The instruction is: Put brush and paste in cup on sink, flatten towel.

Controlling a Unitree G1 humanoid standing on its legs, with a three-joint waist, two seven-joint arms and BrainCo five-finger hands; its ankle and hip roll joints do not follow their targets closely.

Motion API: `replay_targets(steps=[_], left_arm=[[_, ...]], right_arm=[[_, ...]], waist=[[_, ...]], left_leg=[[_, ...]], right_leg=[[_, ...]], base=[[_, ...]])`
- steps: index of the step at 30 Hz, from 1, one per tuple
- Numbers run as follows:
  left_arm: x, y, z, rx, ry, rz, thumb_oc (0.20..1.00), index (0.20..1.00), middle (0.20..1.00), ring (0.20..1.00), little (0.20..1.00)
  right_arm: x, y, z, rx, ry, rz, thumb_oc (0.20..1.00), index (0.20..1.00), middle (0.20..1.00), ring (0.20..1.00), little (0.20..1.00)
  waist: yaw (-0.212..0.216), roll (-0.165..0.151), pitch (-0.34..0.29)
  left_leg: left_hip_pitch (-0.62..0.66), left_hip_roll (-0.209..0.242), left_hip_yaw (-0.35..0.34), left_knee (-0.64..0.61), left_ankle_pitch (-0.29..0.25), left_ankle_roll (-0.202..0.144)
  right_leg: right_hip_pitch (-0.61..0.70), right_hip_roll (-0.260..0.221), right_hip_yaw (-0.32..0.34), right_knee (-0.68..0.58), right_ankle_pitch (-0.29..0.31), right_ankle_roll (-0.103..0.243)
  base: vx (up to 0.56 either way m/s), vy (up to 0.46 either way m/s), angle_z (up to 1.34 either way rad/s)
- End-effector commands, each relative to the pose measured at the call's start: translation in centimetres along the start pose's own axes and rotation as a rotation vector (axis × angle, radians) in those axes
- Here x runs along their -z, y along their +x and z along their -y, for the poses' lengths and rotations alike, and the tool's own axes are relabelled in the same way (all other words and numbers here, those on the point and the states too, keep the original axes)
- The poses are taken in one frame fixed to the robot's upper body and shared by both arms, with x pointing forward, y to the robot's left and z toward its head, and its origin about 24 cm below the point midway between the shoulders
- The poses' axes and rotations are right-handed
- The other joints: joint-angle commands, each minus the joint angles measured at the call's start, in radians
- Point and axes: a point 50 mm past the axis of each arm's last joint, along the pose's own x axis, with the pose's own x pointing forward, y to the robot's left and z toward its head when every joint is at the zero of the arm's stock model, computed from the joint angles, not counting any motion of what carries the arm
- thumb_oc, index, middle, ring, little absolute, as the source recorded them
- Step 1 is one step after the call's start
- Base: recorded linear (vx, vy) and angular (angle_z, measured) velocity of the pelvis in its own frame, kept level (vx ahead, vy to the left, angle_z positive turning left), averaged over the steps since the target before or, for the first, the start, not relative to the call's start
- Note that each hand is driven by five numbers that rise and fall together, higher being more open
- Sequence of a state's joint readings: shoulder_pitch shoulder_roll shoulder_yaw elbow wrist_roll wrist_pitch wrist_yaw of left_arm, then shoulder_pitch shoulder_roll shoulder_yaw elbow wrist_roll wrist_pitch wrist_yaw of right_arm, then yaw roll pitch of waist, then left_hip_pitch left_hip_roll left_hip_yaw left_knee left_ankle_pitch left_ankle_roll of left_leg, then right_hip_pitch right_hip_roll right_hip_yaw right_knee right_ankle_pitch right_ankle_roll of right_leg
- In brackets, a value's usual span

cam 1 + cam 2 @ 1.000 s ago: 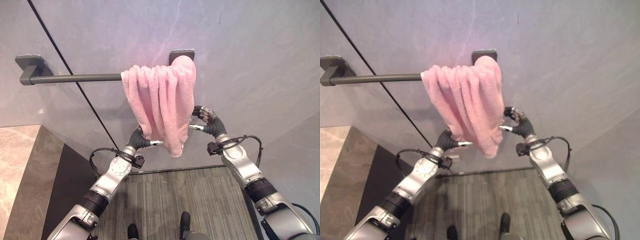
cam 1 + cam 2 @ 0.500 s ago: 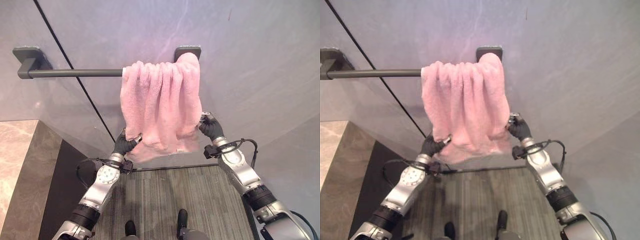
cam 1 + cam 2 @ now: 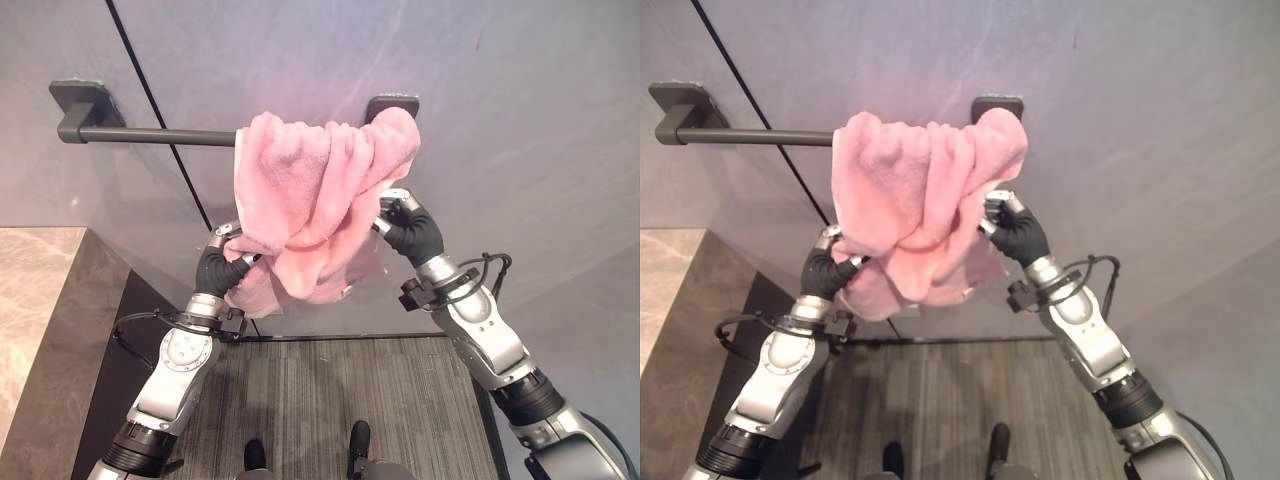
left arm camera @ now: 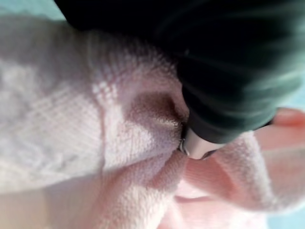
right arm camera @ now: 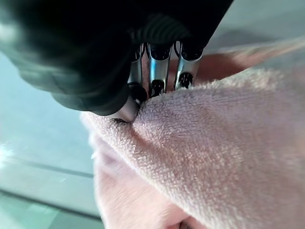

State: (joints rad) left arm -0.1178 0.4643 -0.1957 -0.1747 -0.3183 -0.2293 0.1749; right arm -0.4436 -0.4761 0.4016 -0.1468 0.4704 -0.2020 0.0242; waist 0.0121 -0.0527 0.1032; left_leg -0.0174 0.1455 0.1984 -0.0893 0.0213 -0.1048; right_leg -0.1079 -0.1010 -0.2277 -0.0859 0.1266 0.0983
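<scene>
- Pinching pink towel (image 3: 310, 190) w/ both: left hand (image 3: 215, 268) curled on lower left edge, right hand (image 3: 410, 232) clamped on right edge.
- Hung bunched at right end of bar (image 3: 150, 135).
- Could've slid off w/ uneven tugging, prob.

Towel (image 3: 310, 200): pink, looped terry texture. Rail (image 3: 150, 135): dark grey, with matching brackets. Wall (image 3: 520, 120): pale grey-blue, crossed by one thin black line. Floor (image 3: 330, 390): grey, finely striped. Ledge (image 3: 40, 300): beige marble veining.

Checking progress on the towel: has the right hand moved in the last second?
Yes. The right hand rose toward the rail, gripping the towel.
</scene>
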Motion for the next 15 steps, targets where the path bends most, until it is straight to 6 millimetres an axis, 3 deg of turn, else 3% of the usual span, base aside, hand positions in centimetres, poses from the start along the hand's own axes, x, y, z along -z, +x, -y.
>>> replay_targets(steps=[1,5,7,8,9,12,15], left_arm=[[-3.8,1.1,-0.7,-0.031,-0.016,0.225,0.2,0.2,0.2,0.2,0.2],[-2.8,0.7,-0.9,-0.071,-0.021,0.19,0.2,0.2,0.2,0.2,0.2],[0.4,0.1,-0.8,-0.124,-0.05,0.05,0.2,0.2,0.2,0.2,0.2],[4.3,-1.2,-0.7,-0.172,-0.064,-0.143,0.2,0.2,0.2,0.2,0.2],[4.8,-1.3,-0.7,-0.168,-0.03,-0.176,0.2,0.2,0.2,0.2,0.2],[5.5,-1.2,-0.4,-0.145,0.031,-0.21,0.2,0.2,0.2,0.2,0.2],[3.7,-0.6,-0.6,-0.158,-0.004,-0.123,0.2,0.2,0.2,0.2,0.2]], right_arm=[[-4.5,2.6,-1.9,-0.044,0.11,0.297,0.2,0.2,0.2,0.2,0.2],[-3.6,3.0,-2.6,-0.016,0.14,0.281,0.2,0.2,0.2,0.2,0.2],[-0.9,2.9,-3.3,0.003,0.163,0.164,0.2,0.2,0.2,0.2,0.2],[2.1,2.2,-3.4,0.056,0.116,0.015,0.2,0.2,0.2,0.2,0.2],[2.9,1.9,-3.5,0.066,0.13,-0.027,0.2,0.2,0.2,0.2,0.2],[3.3,1.9,-3.8,0.061,0.095,-0.054,0.2,0.2,0.2,0.2,0.2],[0.8,2.4,-3.8,0.026,0.081,0.056,0.2,0.2,0.2,0.2,0.2]], waist=[[0.026,-0.066,-0.018],[0.033,-0.064,-0.017],[0.038,-0.06,-0.015],[0.04,-0.054,-0.013],[0.041,-0.052,-0.015],[0.043,-0.045,-0.018],[0.042,-0.044,-0.029]], left_leg=[[0.009,-0.016,0.003,0.002,0.03,0.006],[0.004,-0.017,0.0,0.002,0.032,0.005],[0.002,-0.019,-0.002,0.002,0.035,0.005],[0.008,-0.019,-0.004,0.002,0.034,0.006],[0.005,-0.021,-0.005,0.002,0.037,0.008],[0.009,-0.023,-0.009,0.002,0.036,0.01],[0.014,-0.025,-0.011,0.002,0.035,0.01]], right_leg=[[0.053,-0.065,0.036,-0.001,0.01,0.078],[0.051,-0.068,0.032,-0.001,0.01,0.078],[0.051,-0.07,0.028,-0.001,0.012,0.077],[0.059,-0.072,0.027,-0.001,0.012,0.076],[0.057,-0.073,0.026,-0.001,0.015,0.075],[0.064,-0.076,0.023,-0.001,0.015,0.075],[0.069,-0.08,0.021,-0.001,0.015,0.076]], base=[[0.0,0.0,0.0],[0.0,0.0,0.0],[-0.02,0.008,0.01],[-0.03,0.02,0.04],[-0.02,0.02,0.03],[0.01,0.019,0.08],[0.0,0.008,0.03]])
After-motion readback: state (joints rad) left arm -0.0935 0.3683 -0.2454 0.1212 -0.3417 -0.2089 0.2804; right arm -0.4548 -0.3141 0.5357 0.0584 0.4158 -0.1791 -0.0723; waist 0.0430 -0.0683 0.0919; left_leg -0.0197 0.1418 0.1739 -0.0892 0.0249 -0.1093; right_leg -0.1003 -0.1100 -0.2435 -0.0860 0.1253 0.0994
